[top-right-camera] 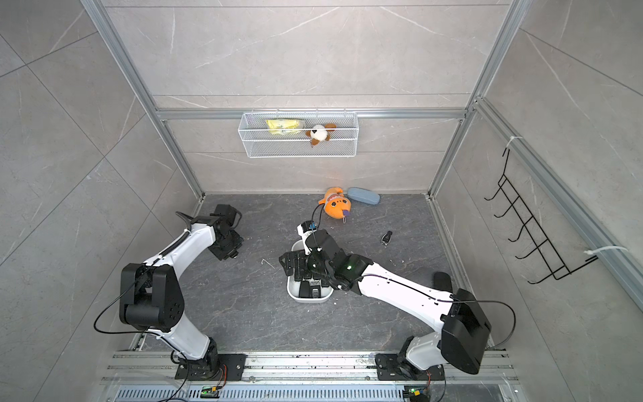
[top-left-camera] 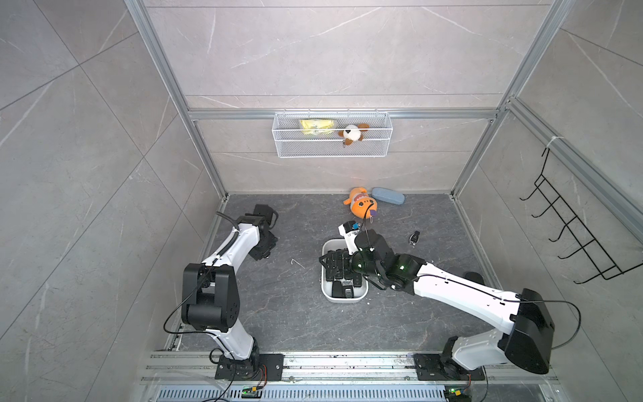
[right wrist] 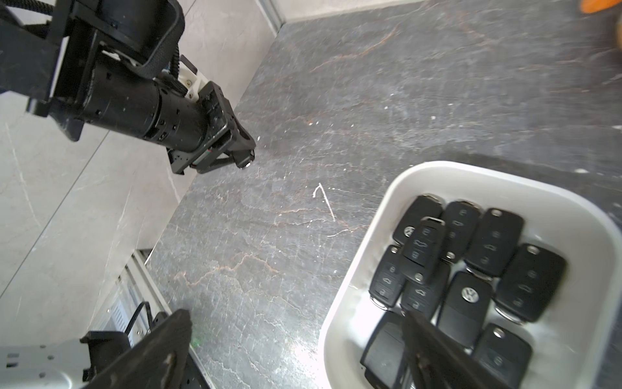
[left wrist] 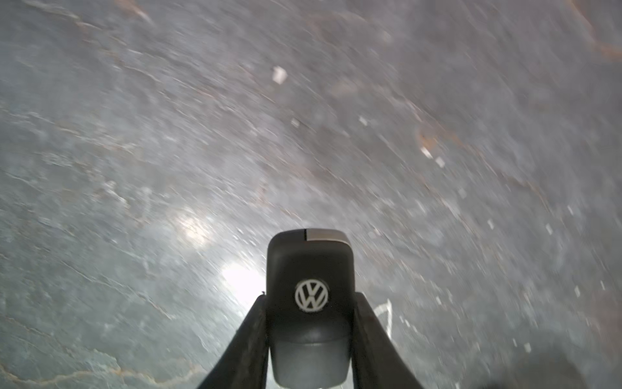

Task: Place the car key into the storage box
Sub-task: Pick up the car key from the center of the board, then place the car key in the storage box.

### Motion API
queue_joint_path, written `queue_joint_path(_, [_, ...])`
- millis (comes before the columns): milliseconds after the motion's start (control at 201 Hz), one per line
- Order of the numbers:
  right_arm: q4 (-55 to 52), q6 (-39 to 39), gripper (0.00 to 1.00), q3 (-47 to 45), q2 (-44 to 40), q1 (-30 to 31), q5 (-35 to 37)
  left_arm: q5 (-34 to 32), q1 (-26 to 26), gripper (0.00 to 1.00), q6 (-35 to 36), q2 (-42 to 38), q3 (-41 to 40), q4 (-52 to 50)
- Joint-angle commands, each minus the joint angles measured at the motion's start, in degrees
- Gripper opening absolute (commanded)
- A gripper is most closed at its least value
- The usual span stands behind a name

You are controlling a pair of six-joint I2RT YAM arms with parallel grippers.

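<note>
Storage box (top-left-camera: 323,282) on the table (top-left-camera: 278,313), key fobs (right wrist: 494,235) inside; car key (top-left-camera: 414,238) to its right, farther back.

The storage box (right wrist: 488,183) is smooth white plastic with a soft gloss. The key fobs (right wrist: 494,237) in it are matt black plastic with bright metal ends. The car key (left wrist: 310,269) has the same matt black shell, a shiny silver badge and a brushed metal cap. The table top (top-left-camera: 278,313) looks like dark veined stone with a sheen. At about one o'clock from the box lies an orange cloth plush (top-left-camera: 360,205). At twelve o'clock hangs a white-coated wire-mesh basket (top-left-camera: 330,149) on a brushed aluminium frame (top-left-camera: 226,114).
</note>
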Motion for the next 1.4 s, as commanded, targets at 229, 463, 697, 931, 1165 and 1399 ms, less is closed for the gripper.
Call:
queue_joint_path(229, [-4.4,2.7,1.0,-7.6,-11.2,0.2,10.1,-1.5,-15.1,0.29,1.0,2.4,11.3,-5.9])
queue_joint_path(463, [-9.7,3.7,1.0,-10.2,-17.1,0.2,15.1,1.7,-24.7,0.29,3.3,7.4,16.1,-6.0])
queue_joint_path(697, [-14.6,4.6,1.0,-11.7,-22.2,0.2,18.4,3.1,-32.8,0.29,4.8,14.2,20.7,-6.3])
queue_joint_path(931, [-18.1,6.3,0.99,-13.1,-26.0,0.2,19.6,6.2,-36.8,0.3,6.3,21.0,25.8,-6.2])
queue_joint_path(1165, [-19.9,7.3,1.0,-14.1,-28.8,0.2,20.5,6.6,-36.9,0.3,8.0,25.7,28.8,-6.2])
queue_joint_path(1399, [-20.9,7.9,1.0,-14.8,-30.3,0.2,20.9,7.2,-36.9,0.31,9.0,29.3,31.9,-6.4])
